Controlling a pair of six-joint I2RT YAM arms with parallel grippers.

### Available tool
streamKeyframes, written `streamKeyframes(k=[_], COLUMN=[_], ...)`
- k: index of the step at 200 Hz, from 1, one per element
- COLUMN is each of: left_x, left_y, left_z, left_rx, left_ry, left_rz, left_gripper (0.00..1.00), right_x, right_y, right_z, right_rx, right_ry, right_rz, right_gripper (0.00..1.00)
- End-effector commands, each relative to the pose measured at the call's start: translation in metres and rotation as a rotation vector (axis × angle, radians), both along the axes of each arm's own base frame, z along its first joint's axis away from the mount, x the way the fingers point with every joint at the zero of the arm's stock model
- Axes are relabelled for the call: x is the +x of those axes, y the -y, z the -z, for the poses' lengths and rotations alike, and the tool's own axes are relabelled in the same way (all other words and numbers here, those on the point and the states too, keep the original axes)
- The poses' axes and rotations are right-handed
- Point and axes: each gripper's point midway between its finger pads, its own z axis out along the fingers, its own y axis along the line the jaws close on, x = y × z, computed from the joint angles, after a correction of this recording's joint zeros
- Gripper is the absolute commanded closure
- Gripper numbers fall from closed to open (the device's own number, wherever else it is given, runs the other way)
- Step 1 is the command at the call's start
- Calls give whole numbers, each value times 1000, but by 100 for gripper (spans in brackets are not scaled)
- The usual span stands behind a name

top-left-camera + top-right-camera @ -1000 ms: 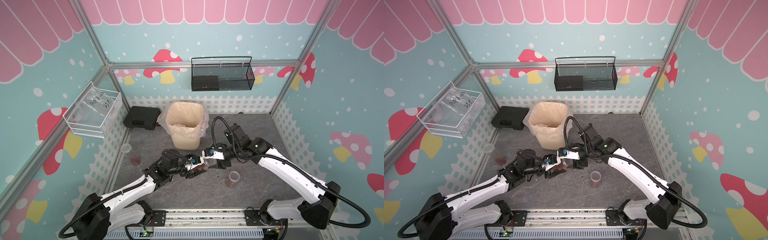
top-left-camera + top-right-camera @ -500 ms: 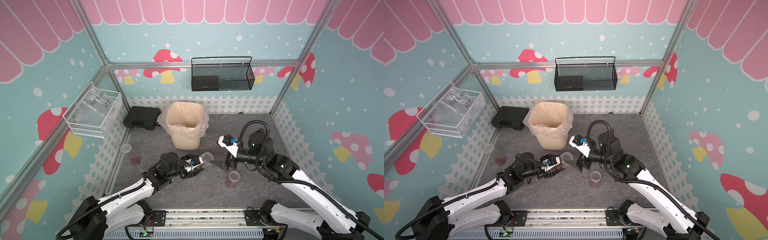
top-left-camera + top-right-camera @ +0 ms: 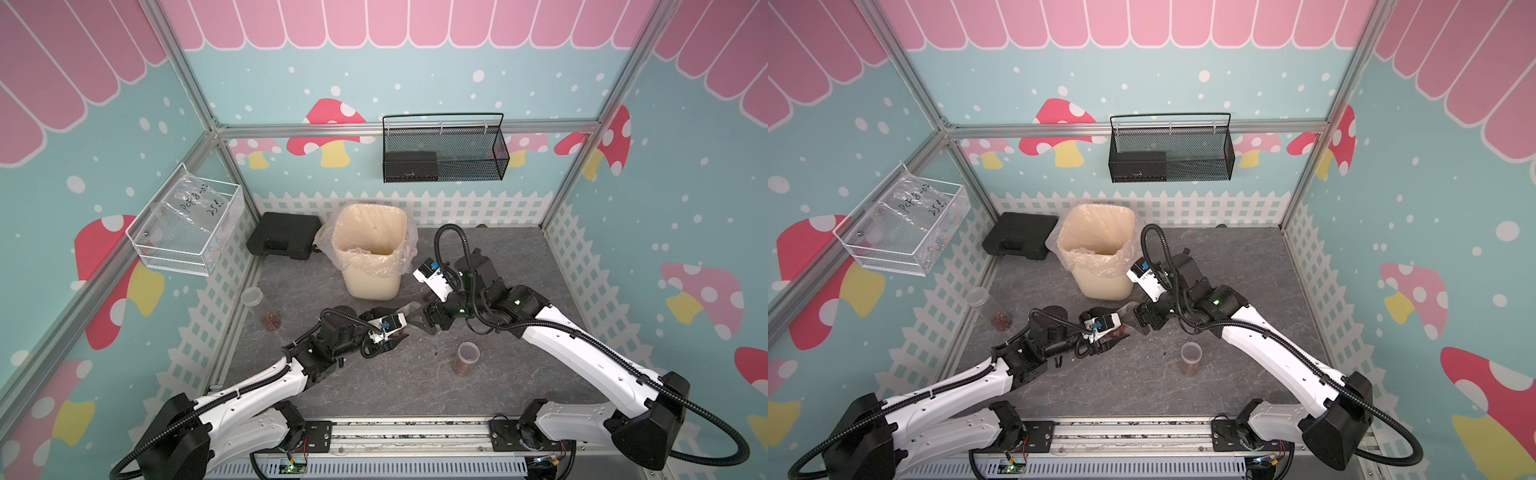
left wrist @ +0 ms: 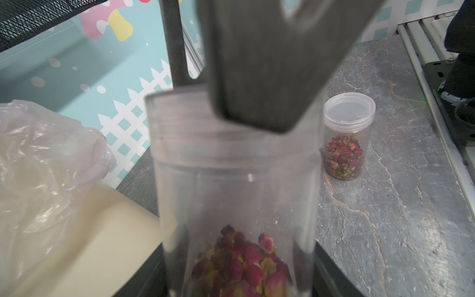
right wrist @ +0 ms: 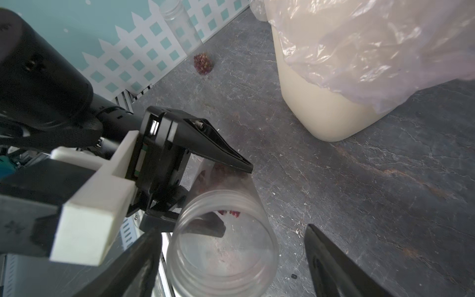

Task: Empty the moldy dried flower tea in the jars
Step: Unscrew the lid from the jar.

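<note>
The left gripper (image 3: 392, 336) is clamped on the lower body of jar 1 (image 3: 410, 315). It holds the jar off the grey tabletop (image 3: 415, 395), tilted, with the top end pointing toward the right arm. In the left wrist view the lid appears to be in place, though that end is blurred. The dried flower tea (image 4: 239, 267) sits as a reddish-pink clump at the base end of jar 1, beside the gripping fingers.

The right gripper (image 3: 427, 319) has its jaws apart, 1 on either side of the top end of jar 1. In the right wrist view a gap shows between 1 finger (image 5: 334, 267) and the jar wall, so nothing is gripped there.

The cream waste bin (image 3: 370, 286), lined with clear plastic, stands just behind both grippers and apart from jar 1.

Near the right arm, jar 2 (image 3: 467, 358) stands upright on the tabletop, lid on, with tea in its lower part. By the left fence is jar 3 (image 3: 258, 305), with tea at its bottom.
</note>
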Motion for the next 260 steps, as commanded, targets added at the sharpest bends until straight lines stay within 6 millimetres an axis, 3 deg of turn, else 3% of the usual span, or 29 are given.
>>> streamKeyframes(k=[1, 25, 61, 81, 101, 123, 147, 195, 260], left_x=[-2, -3, -4, -9, -21, -39, -51, -51, -41], left_y=[-1, 0, 0, 3, 9, 17, 22, 22, 18], left_z=[-5, -4, -2, 1, 4, 7, 7, 13, 18], left_rx=[0, 2, 4, 2, 1, -13, -36, -36, -22], left_ry=[45, 44, 38, 22, -19, -85, -146, -177, -154], left_rz=[8, 13, 19, 48, 123, 229, 307, 325, 271], left_gripper=[88, 88, 88, 88, 88, 88, 89, 89, 89], right_x=[-6, -9, -11, -11, -4, 6, 9, 7, -8], right_y=[-7, -10, -15, -15, -8, -3, -4, -10, -9], right_z=[-4, 1, -2, -6, -7, -14, -23, -29, -57], right_rx=[16, 15, 10, -34, -150, -273, -323, -314, -149], right_ry=[-31, -47, 11, 149, 428, 706, 851, 915, 917], right_rz=[-36, -66, -151, -267, -424, -573, -689, -764, -759], right_gripper=[20, 30, 60, 69, 81, 86, 87, 89, 89])
